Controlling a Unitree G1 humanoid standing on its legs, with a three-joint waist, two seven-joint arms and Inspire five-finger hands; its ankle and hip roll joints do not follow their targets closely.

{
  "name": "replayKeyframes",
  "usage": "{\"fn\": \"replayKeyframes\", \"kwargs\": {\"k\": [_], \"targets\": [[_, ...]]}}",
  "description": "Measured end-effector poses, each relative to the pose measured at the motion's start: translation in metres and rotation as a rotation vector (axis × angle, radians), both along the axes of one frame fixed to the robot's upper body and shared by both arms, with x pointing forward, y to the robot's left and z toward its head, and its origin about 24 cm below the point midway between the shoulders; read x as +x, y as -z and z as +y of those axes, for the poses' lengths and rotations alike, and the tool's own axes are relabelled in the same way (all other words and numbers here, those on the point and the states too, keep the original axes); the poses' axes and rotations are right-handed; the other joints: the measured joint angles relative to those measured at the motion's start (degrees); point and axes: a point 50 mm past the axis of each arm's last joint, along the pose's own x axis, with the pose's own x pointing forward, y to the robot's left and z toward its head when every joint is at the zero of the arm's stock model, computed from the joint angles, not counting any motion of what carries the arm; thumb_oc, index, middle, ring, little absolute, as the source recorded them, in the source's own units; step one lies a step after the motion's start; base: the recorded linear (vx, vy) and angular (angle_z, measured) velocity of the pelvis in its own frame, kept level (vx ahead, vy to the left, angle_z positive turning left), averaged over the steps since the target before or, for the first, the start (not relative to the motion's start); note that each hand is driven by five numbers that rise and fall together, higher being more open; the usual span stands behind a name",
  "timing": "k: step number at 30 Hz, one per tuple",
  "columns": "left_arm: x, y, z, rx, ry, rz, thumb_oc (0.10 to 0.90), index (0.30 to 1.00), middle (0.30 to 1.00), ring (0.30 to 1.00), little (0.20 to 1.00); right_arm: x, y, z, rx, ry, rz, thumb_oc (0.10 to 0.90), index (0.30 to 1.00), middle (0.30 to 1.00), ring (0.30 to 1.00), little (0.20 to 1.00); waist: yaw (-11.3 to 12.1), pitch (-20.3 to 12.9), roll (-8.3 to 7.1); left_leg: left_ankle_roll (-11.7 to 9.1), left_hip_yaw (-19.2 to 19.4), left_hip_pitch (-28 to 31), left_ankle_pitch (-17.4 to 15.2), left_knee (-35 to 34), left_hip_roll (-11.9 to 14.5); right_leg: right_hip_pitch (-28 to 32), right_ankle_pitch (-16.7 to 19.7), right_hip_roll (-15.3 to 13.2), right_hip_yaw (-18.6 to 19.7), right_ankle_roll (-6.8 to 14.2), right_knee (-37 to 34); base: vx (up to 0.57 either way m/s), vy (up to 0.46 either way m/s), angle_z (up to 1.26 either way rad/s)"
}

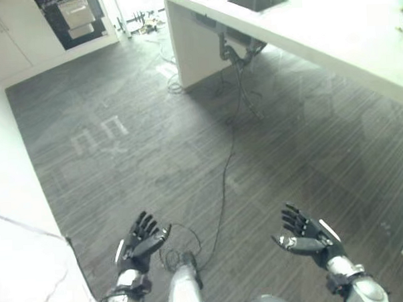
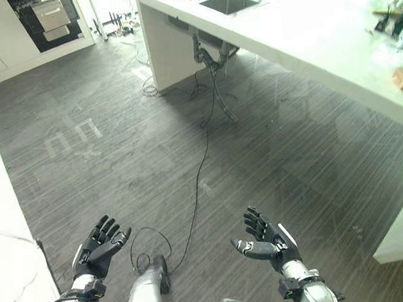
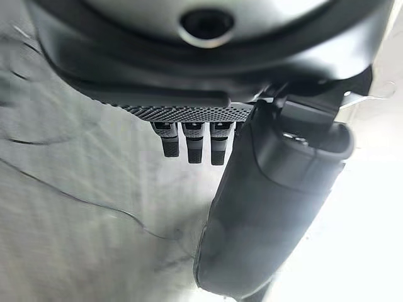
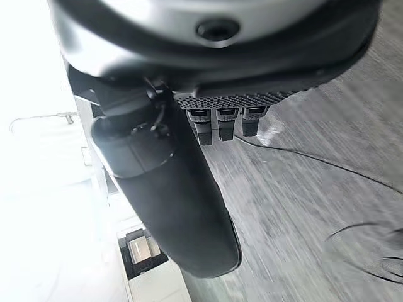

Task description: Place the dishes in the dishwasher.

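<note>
Oven [image 1: 75,19] stands closed far away, set in the white cabinets [image 1: 12,35] at the far left end of the room, with pale sheets on its front. Big dark striped floor [image 1: 154,140] lies wide and bare between. A long white counter [image 1: 317,32] with a sink [image 1: 255,0] runs along the right edge. Left hand [image 1: 140,242] and right hand [image 1: 305,237] hang low with fingers spread, holding nothing.

From my feed it's a kitchen with a dark grey striped floor [image 1: 154,140]. A long white surface [image 2: 317,45] with a sink [image 2: 230,2] runs along the right, pipes [image 2: 207,54] hanging under it. White cabinets [image 1: 9,39] sit far left around a dark built-in oven [image 1: 75,19], and bright light washes out the tops.
</note>
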Motion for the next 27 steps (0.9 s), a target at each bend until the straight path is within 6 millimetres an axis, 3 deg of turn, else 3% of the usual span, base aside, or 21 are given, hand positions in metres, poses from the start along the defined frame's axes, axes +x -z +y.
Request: {"fn": "replayKeyframes", "kwargs": {"k": [2,4,5,6,7,8,10,12,13,15,16,17,19,20,21,22,23,24,25,26,27], "targets": [[0.011,-0.007,0.004,0.016,0.009,-0.025,0.8,0.9,0.9,0.9,0.9,0.007,-0.004,0.012,0.036,-0.006,-0.036,0.8,0.9,0.9,0.9,0.9,0.0,-0.4,-3.3,3.3,1.4,1.9,0.8,1.4,-2.5,2.6,1.9,-3.3,-1.1,5.5,-0.9,0.4,0.236,0.1],[0.025,-0.021,0.005,0.071,0.081,-0.078,0.8,0.9,0.9,0.9,0.9,0.015,-0.012,0.029,0.089,-0.001,-0.093,0.8,0.9,0.9,0.9,0.9,-0.6,-0.8,-3.2,3.2,-1.2,2.7,-3.6,6.5,-3.3,4.7,12.6,-4.3,-5.8,8.5,2.9,0.34,0.236,0.6],[0.025,-0.023,0.003,0.074,0.097,-0.089,0.8,0.9,0.9,0.9,0.9,0.016,-0.016,0.03,0.09,-0.002,-0.112,0.8,0.9,0.9,0.9,0.9,-0.8,-1.6,-2.18,3.2,-1.7,4.9,-4.2,3.1,-3.2,4.2,13.8,-4.7,-6.5,9.2,7.3,0.26,0.208,0.59],[0.025,-0.026,0.008,0.099,0.107,-0.094,0.8,0.9,0.9,0.9,0.9,0.019,-0.02,0.037,0.117,0.0,-0.138,0.8,0.9,0.9,0.9,0.9,-1.4,-2.2,-2.89,5.4,-1.8,6.5,-9.2,4.9,-5.7,1.3,15.7,-7.6,-6.6,9.8,16.5,0.28,0.154,0.36],[0.027,-0.026,0.008,0.1,0.109,-0.092,0.8,0.9,0.9,0.9,0.9,0.023,-0.027,0.04,0.126,0.001,-0.173,0.8,0.9,0.9,0.9,0.9,-1.9,-2.4,-2.47,6.9,-3.0,7.0,-11.9,7.0,-6.8,-3.6,21.5,-9.7,-5.0,8.2,27.2,0.22,0.023,0.35],[0.026,-0.026,0.008,0.101,0.107,-0.085,0.8,0.9,0.9,0.9,0.9,0.027,-0.029,0.044,0.131,-0.016,-0.188,0.8,0.9,0.9,0.9,0.9,-2.8,-2.5,-1.84,6.4,-2.6,8.5,-12.8,6.8,-7.6,-10.2,20.4,-11.5,-4.2,6.9,35.5,0.25,-0.047,0.1],[0.028,-0.028,0.007,0.103,0.122,-0.086,0.8,0.9,0.9,0.9,0.9,0.031,-0.032,0.048,0.122,-0.05,-0.199,0.8,0.9,0.9,0.9,0.9,-2.9,-1.9,0.55,4.4,-2.0,12.3,-11.6,0.6,-7.9,-20.4,13.3,-10.7,-7.9,4.1,28.3,0.3,-0.169,0.07],[0.029,-0.029,0.001,0.091,0.145,-0.088,0.8,0.9,0.9,0.9,0.9,0.018,-0.023,0.04,0.093,-0.04,-0.142,0.8,0.9,0.9,0.9,0.9,-3.4,-1.2,2.0,2.2,-2.0,18.7,-10.8,-6.2,-8.2,-22.7,12.9,-5.4,-13.3,2.6,10.8,0.38,-0.256,0.4],[0.029,-0.031,0.002,0.094,0.15,-0.098,0.8,0.9,0.9,0.9,0.9,0.012,-0.019,0.035,0.081,-0.037,-0.117,0.8,0.9,0.9,0.9,0.9,-3.7,-1.4,1.46,0.9,-2.7,19.7,-11.6,-6.7,-8.8,-22.7,13.2,-3.4,-15.0,2.6,2.4,0.48,-0.312,0.45],[0.034,-0.043,0.009,0.107,0.143,-0.161,0.8,0.9,0.9,0.9,0.9,0.002,-0.027,0.026,0.083,-0.038,-0.148,0.8,0.9,0.9,0.9,0.9,-6.3,-0.1,-5.0,-2.7,-3.4,15.8,-18.9,0.6,-14.6,-38.0,14.2,-8.3,-11.3,5.9,9.0,0.53,-0.279,0.81],[0.036,-0.038,0.01,0.107,0.142,-0.126,0.8,0.9,0.9,0.9,0.9,-0.001,-0.028,0.014,0.08,0.011,-0.165,0.8,0.9,0.9,0.9,0.9,-9.8,1.9,-5.56,6.5,-5.6,18.2,-19.6,0.9,-18.4,-42.8,15.2,-10.8,-7.9,4.6,4.1,0.46,-0.192,0.94],[0.026,-0.021,0.007,0.102,0.16,-0.032,0.8,0.9,0.9,0.9,0.9,-0.004,-0.017,0.008,0.069,0.056,-0.102,0.8,0.9,0.9,0.9,0.9,-10.6,2.5,-4.69,4.7,-4.3,22.0,-20.8,0.1,-18.4,-44.8,16.5,-9.9,-6.0,2.2,2.0,0.44,-0.184,0.73],[0.006,-0.003,-0.008,0.062,0.199,0.05,0.8,0.9,0.9,0.9,0.9,-0.015,-0.013,0.003,0.053,0.074,-0.063,0.8,0.9,0.9,0.9,0.9,-10.6,2.8,-1.14,0.6,-5.0,29.4,-22.1,-1.0,-16.9,-44.0,16.1,-6.2,-10.3,-2.7,6.3,0.42,-0.181,-0.14],[-0.002,0.001,-0.014,0.036,0.199,0.066,0.8,0.9,0.9,0.9,0.9,-0.014,-0.017,0.007,0.053,0.051,-0.08,0.8,0.9,0.9,0.9,0.9,-10.2,2.0,-1.25,-1.9,-5.1,32.6,-20.7,1.0,-17.9,-37.4,16.1,-3.3,-14.0,-10.0,6.3,0.48,-0.207,-0.09],[0.0,0.002,-0.019,0.016,0.198,0.058,0.8,0.9,0.9,0.9,0.9,-0.007,-0.026,0.005,0.028,0.031,-0.129,0.8,0.9,0.9,0.9,0.9,-9.7,-0.2,-2.71,-3.8,-6.0,32.5,-22.8,9.2,-20.0,-27.7,24.6,-2.9,-10.9,-16.5,-2.1,0.62,-0.269,0.1],[0.025,-0.03,-0.017,0.057,0.221,-0.089,0.8,0.9,0.9,0.9,0.9,0.019,-0.041,0.01,0.038,0.031,-0.218,0.8,0.9,0.9,0.9,0.9,-7.3,-0.7,-3.09,-6.1,-8.4,27.2,-28.4,7.7,-11.1,-26.7,19.6,-1.9,-9.3,-13.5,3.1,0.83,-0.41,0.26],[0.027,-0.036,-0.019,0.058,0.228,-0.118,0.8,0.9,0.9,0.9,0.9,0.027,-0.051,0.011,0.031,0.015,-0.264,0.8,0.9,0.9,0.9,0.9,-7.3,-0.8,-3.04,-6.1,-9.4,27.0,-25.9,3.2,-9.0,-26.4,16.1,-2.6,-9.7,-11.6,7.5,0.74,-0.443,0.14],[0.024,-0.038,-0.026,0.044,0.244,-0.129,0.8,0.9,0.9,0.9,0.9,0.032,-0.066,0.009,-0.006,-0.014,-0.32,0.8,0.9,0.9,0.9,0.9,-7.5,-2.3,-0.61,-3.7,-8.3,29.4,-25.6,-0.1,-7.0,-25.7,12.1,-2.6,-11.1,-10.1,12.2,0.53,-0.393,-0.02],[0.017,-0.039,-0.029,0.041,0.26,-0.127,0.8,0.9,0.9,0.9,0.9,0.033,-0.072,0.008,-0.036,-0.045,-0.336,0.8,0.9,0.9,0.9,0.9,-7.1,-4.2,-0.46,-7.1,-6.1,32.0,-24.6,-1.2,-7.4,-25.5,6.6,-4.0,-11.8,-11.2,18.9,0.29,-0.255,-0.21],[0.018,-0.047,-0.03,0.055,0.276,-0.175,0.8,0.9,0.9,0.9,0.9,0.03,-0.075,0.004,-0.043,-0.043,-0.349,0.8,0.9,0.9,0.9,0.9,-5.5,-4.6,-2.92,-8.6,-3.7,26.6,-21.7,13.8,-8.6,-22.9,2.3,-4.4,-8.8,-11.3,18.1,0.24,-0.227,-0.55],[0.014,-0.041,-0.032,0.031,0.248,-0.168,0.8,0.9,0.9,0.9,0.9,0.032,-0.074,0.005,-0.03,-0.037,-0.353,0.8,0.9,0.9,0.9,0.9,-3.7,-4.9,-3.94,-7.8,-5.3,16.2,-10.1,31.3,-8.0,-21.2,3.5,-3.9,-7.0,-10.9,14.8,0.28,-0.186,-0.64]]}}
